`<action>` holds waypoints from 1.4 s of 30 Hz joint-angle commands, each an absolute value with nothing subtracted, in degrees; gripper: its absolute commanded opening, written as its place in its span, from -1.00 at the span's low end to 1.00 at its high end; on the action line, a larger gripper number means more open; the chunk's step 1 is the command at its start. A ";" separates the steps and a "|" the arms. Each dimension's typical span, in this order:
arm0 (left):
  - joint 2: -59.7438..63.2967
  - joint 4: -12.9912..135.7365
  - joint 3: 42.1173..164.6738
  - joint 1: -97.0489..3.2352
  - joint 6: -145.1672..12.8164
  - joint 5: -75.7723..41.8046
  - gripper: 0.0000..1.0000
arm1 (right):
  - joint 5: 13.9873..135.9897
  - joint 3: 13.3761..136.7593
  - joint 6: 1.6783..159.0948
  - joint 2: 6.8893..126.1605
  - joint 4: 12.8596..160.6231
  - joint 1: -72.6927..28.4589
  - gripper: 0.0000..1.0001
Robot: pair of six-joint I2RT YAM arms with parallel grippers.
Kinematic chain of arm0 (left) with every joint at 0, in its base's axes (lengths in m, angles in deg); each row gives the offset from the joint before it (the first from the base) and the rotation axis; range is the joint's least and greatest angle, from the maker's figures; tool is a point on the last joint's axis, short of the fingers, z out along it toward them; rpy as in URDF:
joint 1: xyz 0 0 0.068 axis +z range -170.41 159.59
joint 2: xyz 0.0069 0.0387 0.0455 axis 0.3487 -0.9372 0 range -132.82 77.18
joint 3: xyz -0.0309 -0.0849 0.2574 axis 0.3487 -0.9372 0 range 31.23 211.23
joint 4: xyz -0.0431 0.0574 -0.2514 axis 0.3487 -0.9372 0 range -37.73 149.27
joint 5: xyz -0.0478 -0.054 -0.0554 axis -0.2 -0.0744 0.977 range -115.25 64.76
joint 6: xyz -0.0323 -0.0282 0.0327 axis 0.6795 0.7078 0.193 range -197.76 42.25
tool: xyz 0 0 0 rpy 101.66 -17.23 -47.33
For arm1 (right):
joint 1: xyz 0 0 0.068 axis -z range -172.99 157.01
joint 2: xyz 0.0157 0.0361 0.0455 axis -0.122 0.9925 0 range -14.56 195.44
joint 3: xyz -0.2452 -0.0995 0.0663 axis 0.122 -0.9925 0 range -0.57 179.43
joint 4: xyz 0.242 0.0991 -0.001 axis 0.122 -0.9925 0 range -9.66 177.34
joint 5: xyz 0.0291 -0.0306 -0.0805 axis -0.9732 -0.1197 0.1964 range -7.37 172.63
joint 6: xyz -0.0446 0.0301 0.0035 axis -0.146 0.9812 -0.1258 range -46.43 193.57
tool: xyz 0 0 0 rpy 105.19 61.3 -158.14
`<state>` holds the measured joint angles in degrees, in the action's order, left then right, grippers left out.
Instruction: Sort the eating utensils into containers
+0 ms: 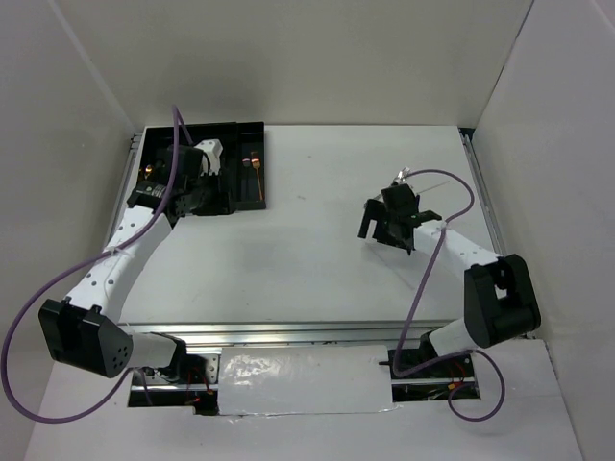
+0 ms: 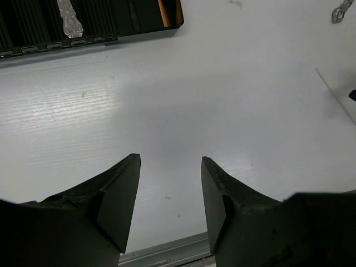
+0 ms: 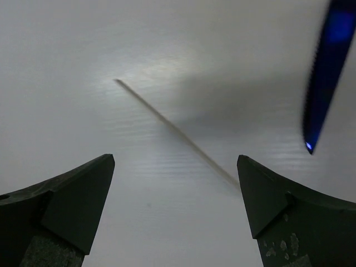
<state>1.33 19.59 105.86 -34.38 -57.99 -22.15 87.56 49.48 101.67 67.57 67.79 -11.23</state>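
Observation:
The black cutlery tray (image 1: pixel 245 144) lies at the table's far left. A copper utensil (image 1: pixel 255 165) lies in one slot. The left wrist view shows the tray's edge (image 2: pixel 100 39), a silver handle (image 2: pixel 69 19) and the copper one (image 2: pixel 163 14) in slots. My left gripper (image 2: pixel 169 161) is open and empty over bare table beside the tray; it also shows in the top view (image 1: pixel 197 197). My right gripper (image 3: pixel 175 158) is open and empty above the table. A glossy dark knife (image 3: pixel 325 72) lies ahead on its right. A silver utensil (image 1: pixel 404 174) lies just beyond the right gripper (image 1: pixel 384 216).
A thin pale stick (image 3: pixel 172 130) lies slantwise between and ahead of my right fingers; it also shows in the left wrist view (image 2: pixel 334 94). White walls close in the table on three sides. A metal rail (image 1: pixel 288 331) runs along the near edge.

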 commanded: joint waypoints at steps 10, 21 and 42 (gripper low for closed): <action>3.71 20.51 104.26 -34.38 -58.06 -21.38 0.20 | 87.55 49.61 102.14 74.56 56.41 -9.25 0.87; 3.53 18.93 104.70 -33.59 -59.91 -23.40 0.20 | 88.25 55.33 101.96 81.77 51.74 -13.37 0.14; -2.53 28.49 99.71 -38.77 -55.62 -0.55 0.29 | 61.89 54.37 98.88 68.34 67.20 -22.96 -1.00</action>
